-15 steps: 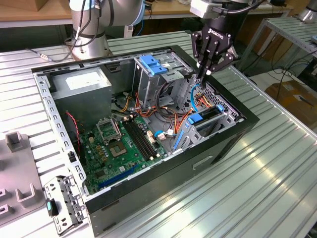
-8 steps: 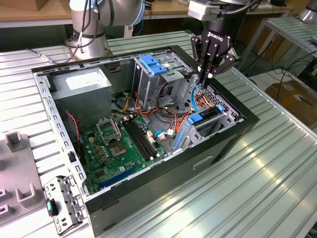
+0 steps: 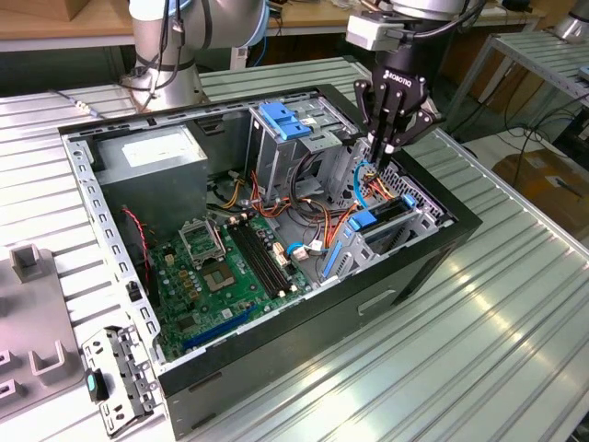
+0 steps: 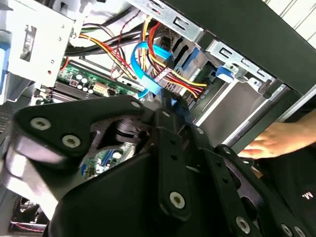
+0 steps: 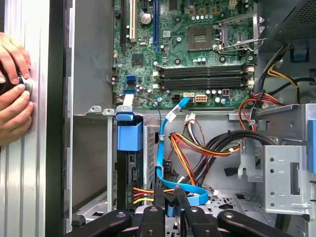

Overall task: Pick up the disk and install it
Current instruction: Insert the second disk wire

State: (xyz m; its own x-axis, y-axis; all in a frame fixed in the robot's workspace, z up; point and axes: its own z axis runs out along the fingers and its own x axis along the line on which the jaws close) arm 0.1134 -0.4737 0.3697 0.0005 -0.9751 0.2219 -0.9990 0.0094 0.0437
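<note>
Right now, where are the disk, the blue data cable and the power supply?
the disk (image 5: 129, 137), first wrist view, on its blue bracket.
blue data cable (image 5: 161, 148), first wrist view, on its upright run.
power supply (image 3: 147, 147), exterior view, on its white sticker.

A ribbed, silver-grey metal table (image 3: 515, 304) is seen carrying the scene in the exterior view; an open black computer case (image 3: 368, 308) is laid flat on its side directly on it, taking up the middle; the arm's round base (image 3: 164, 78) is mounted on the table behind the case; toward the exterior view's left a grey moulded fixture (image 3: 32, 318) is set on the table, and just beside it, near the case's corner, a perforated metal bracket (image 3: 120, 378) lies flat.
</note>
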